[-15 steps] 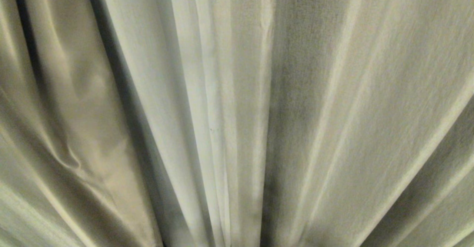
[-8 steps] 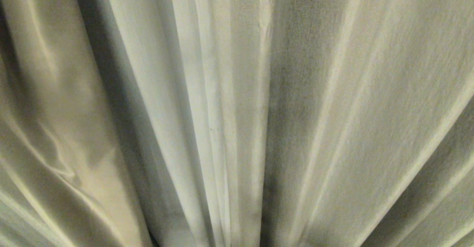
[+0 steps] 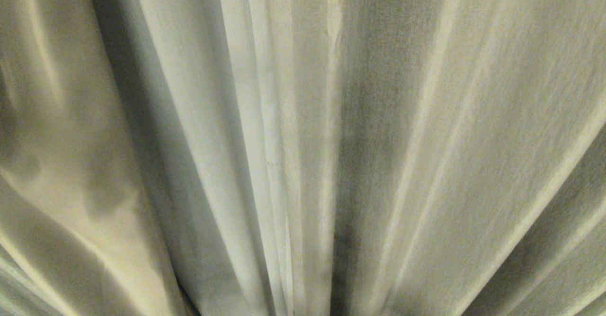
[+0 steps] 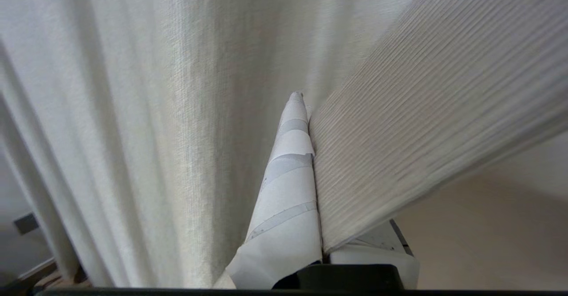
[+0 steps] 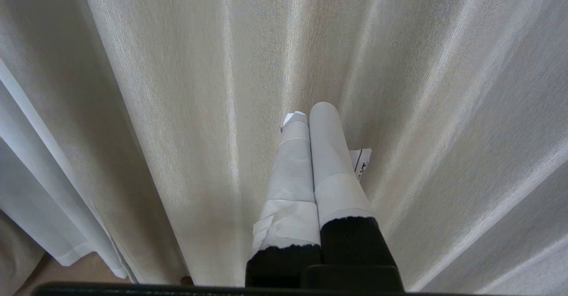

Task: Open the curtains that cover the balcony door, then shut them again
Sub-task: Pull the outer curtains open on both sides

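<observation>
The left gripper (image 4: 310, 109) is clamped on a ribbed, finely woven fold of the cream curtains (image 4: 155, 109), fabric stretched taut beside its paper-taped fingers (image 4: 288, 189). The right gripper (image 5: 310, 114) is closed on nothing, its tips just before the pleats. The head view shows only long vertical pleats (image 3: 378, 140), no gripper.

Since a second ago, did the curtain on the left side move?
Yes. In the head view the left curtain's dark fold has slid further left, away from the middle pleats, which stayed put. The left gripper is pinching that fabric.
</observation>
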Robot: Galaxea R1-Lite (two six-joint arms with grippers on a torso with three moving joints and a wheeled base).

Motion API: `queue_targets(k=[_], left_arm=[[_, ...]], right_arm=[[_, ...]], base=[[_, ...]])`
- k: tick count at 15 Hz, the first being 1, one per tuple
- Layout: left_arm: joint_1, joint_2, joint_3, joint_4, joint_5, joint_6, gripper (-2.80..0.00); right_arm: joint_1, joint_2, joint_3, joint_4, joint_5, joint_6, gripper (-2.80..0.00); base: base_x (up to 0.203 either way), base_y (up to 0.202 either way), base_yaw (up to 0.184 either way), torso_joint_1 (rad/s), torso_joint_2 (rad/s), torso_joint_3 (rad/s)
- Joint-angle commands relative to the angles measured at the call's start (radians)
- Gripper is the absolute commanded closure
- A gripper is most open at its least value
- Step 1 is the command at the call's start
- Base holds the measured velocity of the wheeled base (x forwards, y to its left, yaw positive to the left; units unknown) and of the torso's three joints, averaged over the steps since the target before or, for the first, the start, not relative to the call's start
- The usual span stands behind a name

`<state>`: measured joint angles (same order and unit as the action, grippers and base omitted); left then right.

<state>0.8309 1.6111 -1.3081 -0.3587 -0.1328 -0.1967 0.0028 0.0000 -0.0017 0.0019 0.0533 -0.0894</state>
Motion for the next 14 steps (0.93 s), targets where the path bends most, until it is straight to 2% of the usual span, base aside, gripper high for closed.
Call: queue_targets(k=[1,14], left_arm=[[0.018,0.019,0.001,-0.004,-0.002,-0.001,0.00],[0.126,0.075,-0.003,-0.039,-0.053,-0.009,0.00]], right_arm=[[0.000,0.002,0.000,0.000,0.000,-0.001,0.00],[0.000,0.002,0.000,0.000,0.000,-0.001,0.00]], base=[[0.000,0.000,0.000,0.000,0.00,0.000],[0.000,0.000,0.000,0.000,0.00,0.000]])
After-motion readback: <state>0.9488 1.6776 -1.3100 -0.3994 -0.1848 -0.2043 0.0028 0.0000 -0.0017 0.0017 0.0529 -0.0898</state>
